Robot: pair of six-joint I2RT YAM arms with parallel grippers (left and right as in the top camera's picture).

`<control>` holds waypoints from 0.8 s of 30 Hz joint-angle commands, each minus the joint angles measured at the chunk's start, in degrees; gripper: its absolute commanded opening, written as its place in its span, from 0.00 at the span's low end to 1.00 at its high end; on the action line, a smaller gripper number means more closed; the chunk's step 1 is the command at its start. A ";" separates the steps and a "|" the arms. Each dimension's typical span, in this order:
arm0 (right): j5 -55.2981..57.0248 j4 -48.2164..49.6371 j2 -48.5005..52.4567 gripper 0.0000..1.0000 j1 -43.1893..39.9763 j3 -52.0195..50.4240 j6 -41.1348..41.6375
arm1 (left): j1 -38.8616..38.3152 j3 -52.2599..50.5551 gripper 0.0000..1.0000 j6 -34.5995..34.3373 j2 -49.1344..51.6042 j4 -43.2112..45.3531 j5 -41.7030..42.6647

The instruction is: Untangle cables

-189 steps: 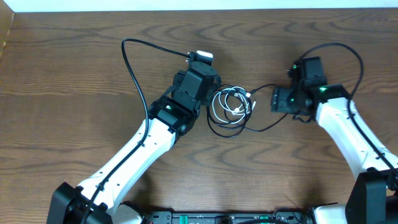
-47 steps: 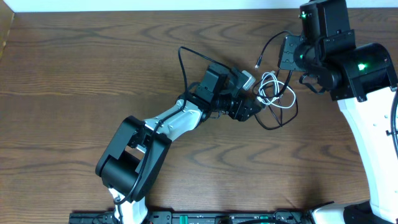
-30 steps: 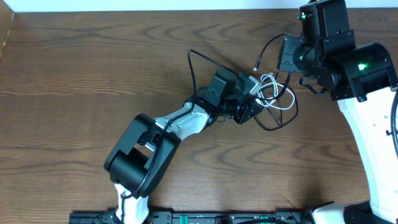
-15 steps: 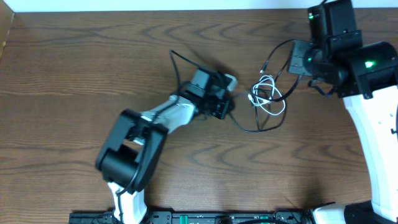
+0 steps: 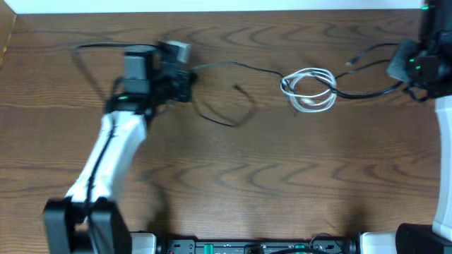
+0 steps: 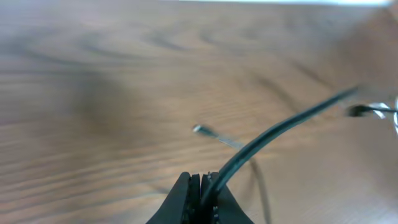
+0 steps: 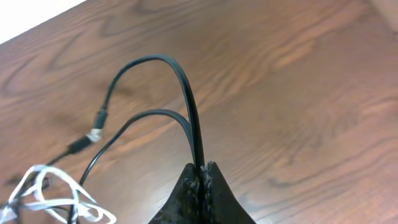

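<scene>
Wood table [image 5: 226, 197] under black cables [image 5: 233, 125], white cable [image 5: 308, 90]

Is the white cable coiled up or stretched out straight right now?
Coiled. The white cable lies in a small bundle of overlapping loops, while the black cables run out to both sides.

Two black cables are stretching over the brown counter [image 5: 226, 183] from the two arms to the white cable. The left gripper [image 5: 185, 74] and the right gripper [image 5: 395, 70] are each holding one, far apart. The white cable [image 5: 308, 90] is sitting in a small coil, nearer the right gripper. A loose black end is curling near the left gripper.
</scene>
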 commanded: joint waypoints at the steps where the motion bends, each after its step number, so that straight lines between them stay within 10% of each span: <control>1: 2.03 -0.28 -1.29 0.01 -3.78 0.87 -0.83 | 7.06 0.00 0.08 0.55 -4.28 -1.44 -0.48; 11: 0.96 -0.63 -1.29 0.01 -11.47 0.87 -2.54 | 24.90 0.00 0.08 -0.85 -6.23 -2.25 8.74; 24: 2.05 1.77 -1.27 0.01 -13.55 0.83 -4.20 | 29.00 0.00 0.08 -5.57 -6.23 -0.46 8.74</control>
